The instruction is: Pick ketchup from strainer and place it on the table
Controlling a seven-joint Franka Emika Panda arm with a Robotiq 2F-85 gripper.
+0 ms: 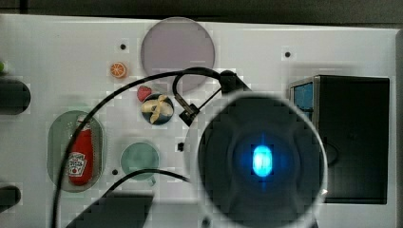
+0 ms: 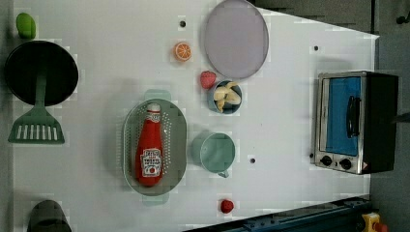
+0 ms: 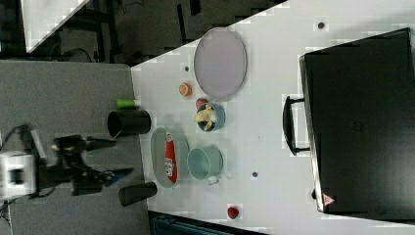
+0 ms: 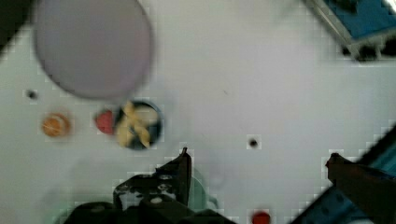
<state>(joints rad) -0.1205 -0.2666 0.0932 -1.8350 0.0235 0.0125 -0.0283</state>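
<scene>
The ketchup (image 2: 149, 152) is a red squeeze bottle with a white cap. It lies lengthwise in the pale green oval strainer (image 2: 176, 140) on the white table (image 2: 280, 121). The top view shows the ketchup (image 1: 81, 156) and strainer (image 1: 54, 142) at the top view's left, partly crossed by a black cable. In the right view my gripper (image 3: 122, 156) is open and holds nothing, to the right view's left of the ketchup (image 3: 170, 159) and apart from it. In the wrist view my gripper (image 4: 259, 161) has its jaws spread wide over bare table (image 4: 233, 84).
Beside the strainer are a green cup (image 2: 216, 152), a bowl of banana pieces (image 2: 226, 96), a strawberry (image 2: 208, 79), an orange slice (image 2: 183, 51) and a grey plate (image 2: 235, 38). A toaster oven (image 2: 355, 121) fills the left view's right; a black pan (image 2: 41, 72) and green spatula (image 2: 36, 128) its left.
</scene>
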